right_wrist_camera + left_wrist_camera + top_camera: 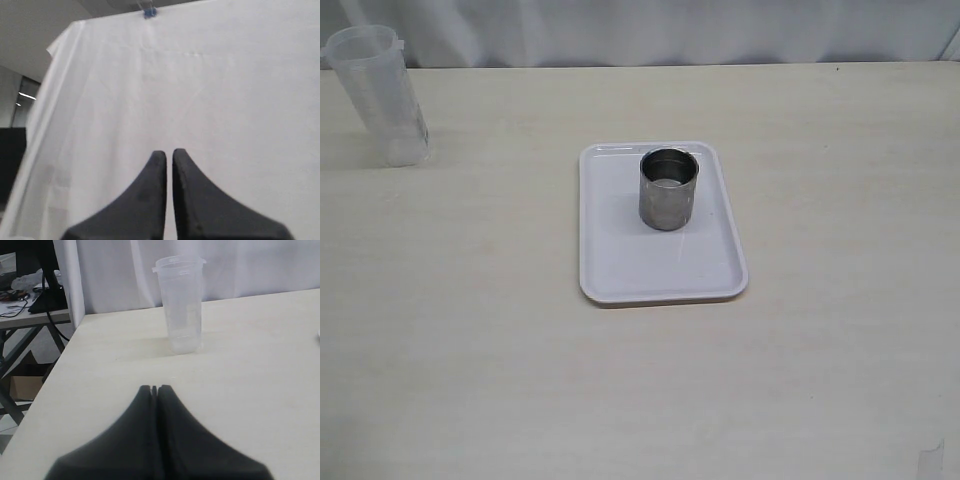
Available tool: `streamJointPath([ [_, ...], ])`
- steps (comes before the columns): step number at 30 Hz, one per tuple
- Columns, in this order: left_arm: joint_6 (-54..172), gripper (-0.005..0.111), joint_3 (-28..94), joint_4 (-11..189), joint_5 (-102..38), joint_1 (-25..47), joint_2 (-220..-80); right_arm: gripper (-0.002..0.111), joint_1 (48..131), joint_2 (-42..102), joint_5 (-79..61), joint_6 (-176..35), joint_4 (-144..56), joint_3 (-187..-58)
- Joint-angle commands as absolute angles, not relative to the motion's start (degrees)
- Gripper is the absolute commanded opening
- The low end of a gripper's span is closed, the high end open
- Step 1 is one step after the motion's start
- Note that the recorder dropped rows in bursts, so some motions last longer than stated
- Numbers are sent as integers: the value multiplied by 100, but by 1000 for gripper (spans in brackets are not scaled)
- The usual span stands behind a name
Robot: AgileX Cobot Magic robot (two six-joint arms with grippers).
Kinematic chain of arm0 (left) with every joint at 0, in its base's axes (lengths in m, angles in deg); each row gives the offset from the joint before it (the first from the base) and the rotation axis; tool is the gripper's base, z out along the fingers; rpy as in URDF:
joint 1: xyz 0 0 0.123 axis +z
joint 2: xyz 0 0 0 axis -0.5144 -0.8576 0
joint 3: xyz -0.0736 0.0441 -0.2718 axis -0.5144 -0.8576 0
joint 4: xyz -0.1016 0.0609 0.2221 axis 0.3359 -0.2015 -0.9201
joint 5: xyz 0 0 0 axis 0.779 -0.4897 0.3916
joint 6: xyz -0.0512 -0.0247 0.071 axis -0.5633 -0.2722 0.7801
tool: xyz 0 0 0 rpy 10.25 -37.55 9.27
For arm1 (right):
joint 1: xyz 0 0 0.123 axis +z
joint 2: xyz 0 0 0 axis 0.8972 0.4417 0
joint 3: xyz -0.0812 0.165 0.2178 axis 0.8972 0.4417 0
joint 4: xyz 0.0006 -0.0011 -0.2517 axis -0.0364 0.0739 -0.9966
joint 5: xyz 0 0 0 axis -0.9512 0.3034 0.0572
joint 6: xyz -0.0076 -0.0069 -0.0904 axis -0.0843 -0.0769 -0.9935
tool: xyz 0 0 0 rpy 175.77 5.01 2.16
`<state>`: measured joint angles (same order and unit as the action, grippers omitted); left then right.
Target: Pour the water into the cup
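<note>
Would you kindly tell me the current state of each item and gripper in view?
Short brushed stainless-steel cup: upright on the tray, ungripped; contents unclear.
Flat white rectangular plastic tray: lying on the table, carrying only the cup.
Tall transparent plastic container: upright, off the tray, untouched; seemingly a little water at its bottom.
Left gripper: shut, empty, short of the container.
Right gripper: shut, empty, facing a white curtain.

The brushed steel cup (668,189) is set upright on the far half of a white tray (620,270), mid-worktop (820,380). A little clear water (186,344) is faintly seen low in the upright transparent container (180,300), well apart from the cup.
</note>
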<state>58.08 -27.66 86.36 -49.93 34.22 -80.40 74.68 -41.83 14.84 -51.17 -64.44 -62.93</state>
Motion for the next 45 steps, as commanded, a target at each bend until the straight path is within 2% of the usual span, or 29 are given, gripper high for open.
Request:
streamJointPath([
  [1, 5778, 0, -2779, 8657, -4931, 3423, -8027, 4, 7445, -4204, 1463, -6816, -4904, -5768],
  [4, 5778, 0, -2779, 8657, -4931, 3423, -8027, 4, 7422, -4204, 592, -8082, -3787, -5768],
  [6, 5778, 0, -2779, 8657, -4931, 3423, -8027, 4, 7263, -4204, 180, -8450, -3785, -5768],
  [12, 5778, 0, -2779, 8657, -4931, 3423, -8027, 4, 6695, -4204, -856, -8169, -3919, -5768],
  [15, 5778, 0, -2779, 8657, -4931, 3423, -8027, 4, 6497, -4204, -1507, -7264, -4562, -5768],
  [22, 5778, 0, -2779, 8657, -4931, 3423, -8027, 4, 6305, -4204, -2783, -7250, -4477, -5768],
  [45, 5778, 0, -2779, 8657, -4931, 3423, -8027, 4, 6300, -4204, -2866, -7180, -4442, -5768],
])
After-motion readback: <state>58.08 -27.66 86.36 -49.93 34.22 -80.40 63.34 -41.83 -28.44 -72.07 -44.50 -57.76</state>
